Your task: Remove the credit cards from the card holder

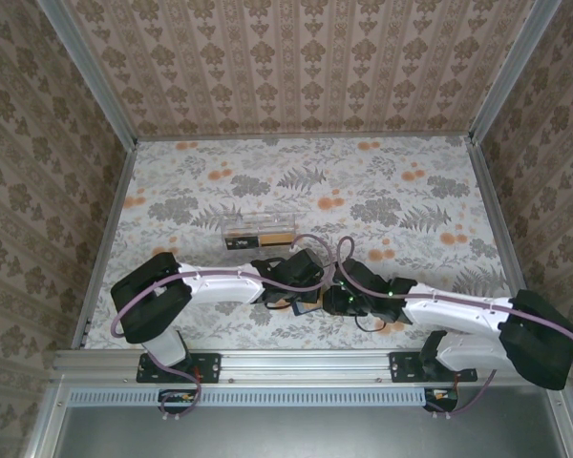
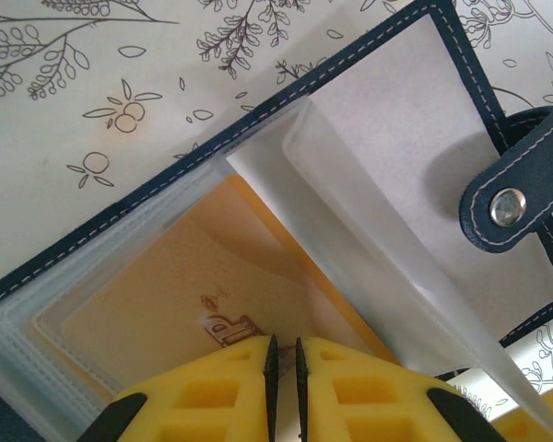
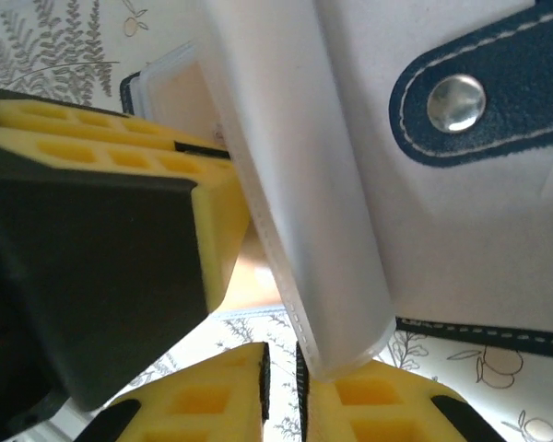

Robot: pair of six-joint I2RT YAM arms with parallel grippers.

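The navy card holder lies open on the flowered table, its snap strap folded out to the right. A pale orange card sits in its clear sleeves. My left gripper is down on those sleeves, jaws nearly together with a thin clear edge between the pads. From the other side, my right gripper has its jaws close together with the table showing through the gap. A lifted clear sleeve rests its corner on the right finger. The left gripper's fingers show beside that sleeve. Both grippers meet at the table's near middle.
A clear rectangular box with black and orange strips lies just behind the two grippers. Metal rails edge the table at left and right, with patterned walls beyond.
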